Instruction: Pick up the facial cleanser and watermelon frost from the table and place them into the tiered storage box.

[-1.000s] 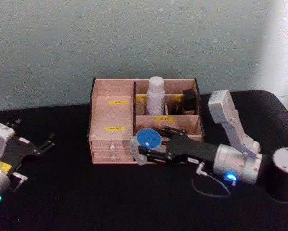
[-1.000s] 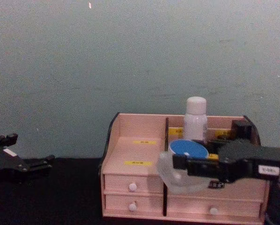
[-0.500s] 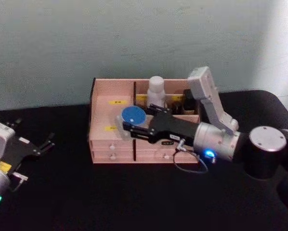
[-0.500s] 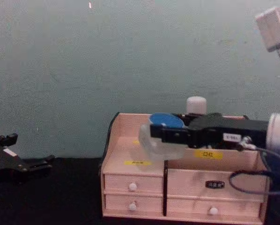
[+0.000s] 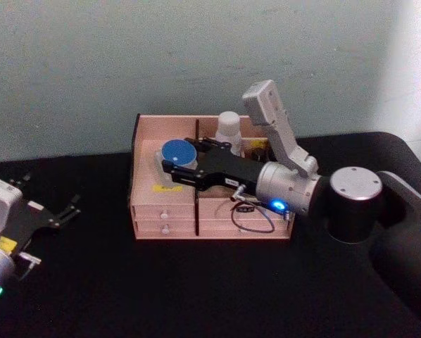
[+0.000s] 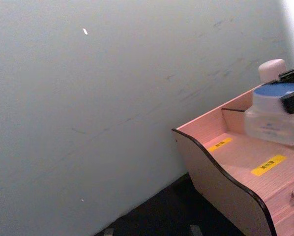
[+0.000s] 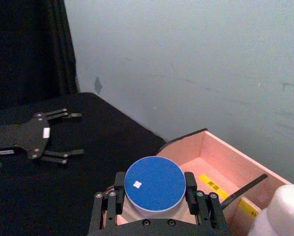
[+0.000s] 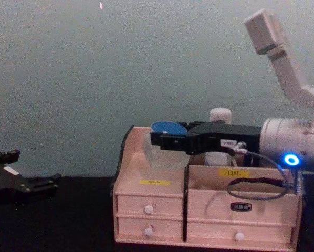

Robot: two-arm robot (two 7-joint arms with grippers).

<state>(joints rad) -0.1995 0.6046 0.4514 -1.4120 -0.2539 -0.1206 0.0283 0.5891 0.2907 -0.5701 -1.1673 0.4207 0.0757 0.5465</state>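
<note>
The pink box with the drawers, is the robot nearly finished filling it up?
Partly. A white bottle already stands in a back compartment of the tiered storage box. Right now the right gripper is shut on a clear jar with a blue lid, held above the box's left side and not yet let go. Lowering and releasing it is what's left. The left gripper waits open above the black table, far left.
</note>
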